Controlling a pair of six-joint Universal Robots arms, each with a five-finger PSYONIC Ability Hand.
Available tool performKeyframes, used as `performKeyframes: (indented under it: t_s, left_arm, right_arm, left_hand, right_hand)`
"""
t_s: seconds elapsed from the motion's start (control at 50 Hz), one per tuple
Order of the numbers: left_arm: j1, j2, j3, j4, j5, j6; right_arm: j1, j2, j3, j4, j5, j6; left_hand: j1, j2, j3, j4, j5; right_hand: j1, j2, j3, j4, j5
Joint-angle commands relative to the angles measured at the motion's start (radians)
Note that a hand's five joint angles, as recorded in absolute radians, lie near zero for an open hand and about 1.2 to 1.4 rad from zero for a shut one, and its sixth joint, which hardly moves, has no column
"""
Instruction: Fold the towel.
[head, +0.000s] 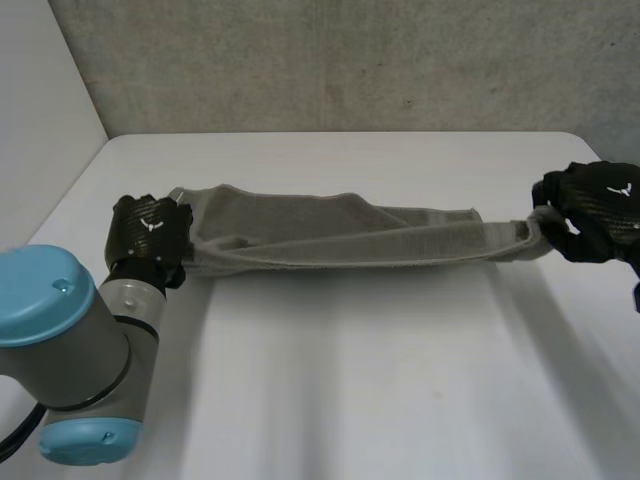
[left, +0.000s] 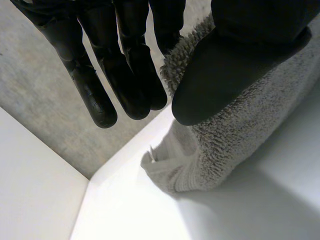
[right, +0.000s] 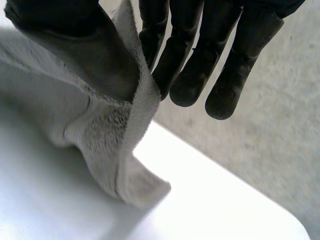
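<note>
A grey towel (head: 340, 235) hangs stretched between my two hands, just above the white table (head: 350, 380). My left hand (head: 150, 238) grips its left end; in the left wrist view the thumb (left: 235, 60) pinches the towel (left: 240, 130) against the fingers (left: 125, 75). My right hand (head: 595, 222) holds the right end. There the thumb (right: 75, 45) presses the towel's edge (right: 115, 130) against the fingers (right: 200, 55), and a corner droops below to the table.
A grey concrete wall (head: 350, 60) stands behind the table's far edge. A white wall panel (head: 40, 110) borders the table on the left. Open tabletop lies in front of the towel.
</note>
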Motion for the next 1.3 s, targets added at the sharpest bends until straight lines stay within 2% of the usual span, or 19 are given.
performKeyframes:
  t_s: [0.02,0.14,0.28,0.34,0.44,0.5,0.6,0.68,0.72,0.76,0.78,0.8,0.82,0.84,0.86,0.9,0.96,1.18,1.3]
  left_arm:
    - [-0.009,0.133,-0.001,-0.068,0.002,0.004]
    - [-0.017,0.267,0.016,-0.177,0.008,0.01]
    - [-0.026,0.269,0.015,-0.246,0.051,0.01]
    - [-0.025,0.186,0.021,-0.266,0.058,0.012]
    - [-0.017,0.031,0.081,-0.282,0.057,0.012]
    - [-0.012,-0.07,0.153,-0.291,0.057,0.017]
    - [-0.011,-0.204,0.357,-0.308,0.043,0.063]
    - [-0.006,-0.261,0.623,-0.299,0.051,0.127]
    - [0.0,-0.264,0.709,-0.277,0.057,0.132]
    - [0.012,-0.264,0.794,-0.223,0.058,0.132]
    - [0.023,-0.261,0.855,-0.15,0.057,0.132]
    - [0.03,-0.258,0.889,-0.065,0.058,0.133]
    - [0.031,-0.258,0.889,-0.064,0.058,0.133]
    - [0.032,-0.25,0.895,0.029,0.06,0.133]
    - [0.032,-0.25,0.895,0.03,0.06,0.133]
    - [0.031,-0.216,0.875,0.192,0.057,0.136]
    - [0.034,-0.176,0.796,0.263,0.055,0.136]
    - [0.032,-0.164,0.46,0.252,0.043,0.132]
    - [0.032,-0.179,0.231,0.254,0.04,0.129]
  right_arm:
    - [0.01,-0.007,-0.134,0.369,0.07,-0.344]
    - [0.041,-0.005,-0.246,0.498,0.146,-0.427]
    - [0.091,0.045,-0.326,0.61,0.163,-0.502]
    - [0.143,0.127,-0.352,0.655,0.194,-0.557]
    - [0.257,0.33,-0.415,0.673,0.341,-0.611]
    - [0.286,0.392,-0.456,0.673,0.386,-0.619]
    - [0.373,0.583,-0.767,0.647,0.493,-0.591]
    - [0.392,0.617,-0.977,0.556,0.513,-0.518]
    - [0.394,0.616,-1.062,0.472,0.513,-0.456]
    - [0.397,0.602,-1.122,0.256,0.51,-0.328]
    - [0.397,0.602,-1.122,0.254,0.51,-0.327]
    - [0.395,0.566,-1.111,0.137,0.513,-0.277]
    - [0.395,0.565,-1.111,0.136,0.513,-0.277]
    - [0.392,0.511,-1.087,0.042,0.513,-0.239]
    - [0.39,0.451,-1.046,-0.011,0.51,-0.217]
    - [0.389,0.414,-1.01,-0.02,0.501,-0.212]
    - [0.387,0.404,-0.963,-0.017,0.479,-0.212]
    - [0.38,0.412,-0.748,0.089,0.328,-0.226]
    - [0.375,0.44,-0.569,0.104,0.297,-0.28]
  left_hand:
    - [0.243,0.178,0.179,0.178,0.197]
    - [0.243,0.178,0.179,0.178,0.197]
    - [0.243,0.178,0.179,0.178,0.197]
    - [0.243,0.178,0.179,0.178,0.197]
    - [0.243,0.178,0.179,0.178,0.197]
    - [0.243,0.178,0.179,0.178,0.197]
    - [0.243,0.178,0.179,0.178,0.197]
    - [0.243,0.178,0.179,0.178,0.197]
    - [0.243,0.178,0.179,0.178,0.197]
    - [0.243,0.178,0.179,0.178,0.197]
    - [0.243,0.178,0.179,0.178,0.197]
    - [0.243,0.178,0.179,0.178,0.197]
    - [0.243,0.178,0.179,0.178,0.197]
    - [0.243,0.178,0.179,0.178,0.197]
    - [0.243,0.178,0.179,0.178,0.197]
    - [0.243,0.178,0.179,0.178,0.197]
    - [0.243,0.178,0.179,0.178,0.197]
    - [0.243,0.178,0.179,0.178,0.197]
    - [0.243,0.178,0.179,0.178,0.197]
  right_hand:
    - [0.063,0.078,0.058,0.064,0.058]
    - [0.063,0.078,0.058,0.064,0.058]
    - [0.063,0.078,0.058,0.064,0.058]
    - [0.063,0.078,0.058,0.064,0.058]
    - [0.063,0.078,0.058,0.064,0.058]
    - [0.063,0.078,0.058,0.064,0.058]
    - [0.063,0.078,0.058,0.064,0.058]
    - [0.063,0.078,0.058,0.064,0.058]
    - [0.063,0.078,0.058,0.064,0.058]
    - [0.063,0.078,0.058,0.064,0.058]
    - [0.063,0.078,0.058,0.064,0.058]
    - [0.063,0.078,0.058,0.064,0.058]
    - [0.063,0.078,0.058,0.064,0.058]
    - [0.063,0.078,0.058,0.064,0.058]
    - [0.063,0.078,0.058,0.064,0.058]
    - [0.063,0.078,0.058,0.064,0.058]
    - [0.063,0.078,0.058,0.064,0.058]
    - [0.063,0.078,0.058,0.064,0.058]
    - [0.063,0.078,0.058,0.064,0.058]
